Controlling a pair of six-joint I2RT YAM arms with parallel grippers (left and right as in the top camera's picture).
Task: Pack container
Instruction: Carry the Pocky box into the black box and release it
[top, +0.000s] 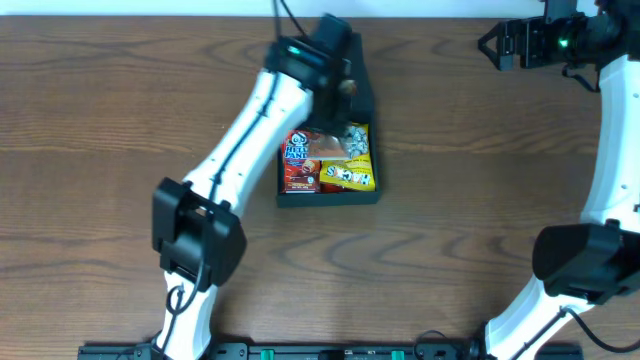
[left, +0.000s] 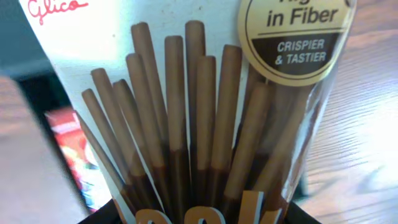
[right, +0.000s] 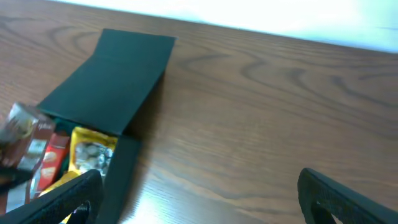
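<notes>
The container is a dark square box in the table's middle, its flap lid open toward the far side. It also shows in the right wrist view. A red packet and a yellow packet lie inside it. My left gripper is shut on a biscuit-stick packet and holds it over the box's far half; the packet's end hangs above the other snacks. My right gripper is open and empty at the far right, away from the box.
The wooden table stretches to the right of the box. The white left arm crosses diagonally from the front left to the box. The right arm's base stands at the front right.
</notes>
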